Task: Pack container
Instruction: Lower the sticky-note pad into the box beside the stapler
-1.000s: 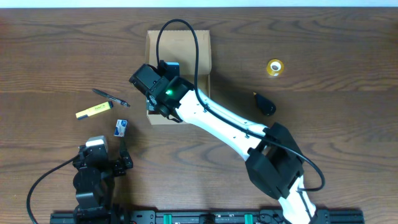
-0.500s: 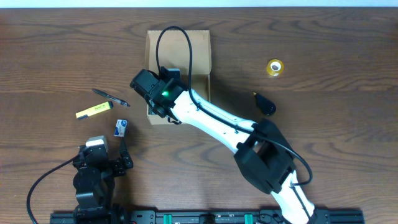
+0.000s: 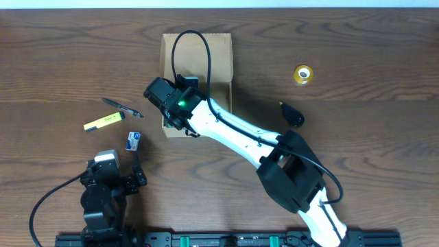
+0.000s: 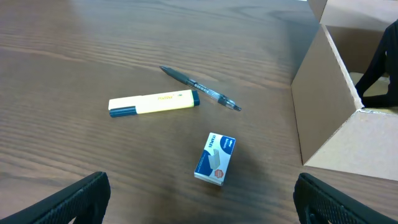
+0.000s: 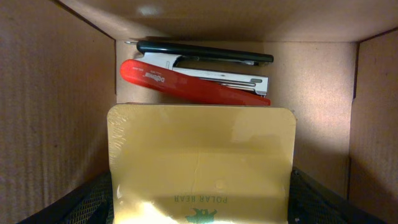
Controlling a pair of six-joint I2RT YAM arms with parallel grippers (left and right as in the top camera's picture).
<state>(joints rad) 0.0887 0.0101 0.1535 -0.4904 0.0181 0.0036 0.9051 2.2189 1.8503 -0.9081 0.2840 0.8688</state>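
The container (image 3: 206, 58) is a tan cardboard box standing open at the back middle of the table; its wall also shows in the left wrist view (image 4: 329, 106). My right gripper (image 3: 180, 95) reaches down inside it and is shut on a yellow wrapped pad (image 5: 200, 155). In the right wrist view the box wall (image 5: 50, 93) surrounds a red stapler (image 5: 193, 81) and a black pen (image 5: 205, 52) lying on the bottom beyond the pad. My left gripper (image 3: 130, 180) is open and empty near the front left edge.
Left of the box lie a yellow highlighter (image 3: 103, 122), a pen (image 3: 122, 107) and a small blue staple box (image 3: 134, 141). A yellow tape roll (image 3: 302, 74) and a black object (image 3: 292, 114) lie to the right of the box.
My right arm has shifted a little to the left and lower into the box with the pad. The left arm has not moved.
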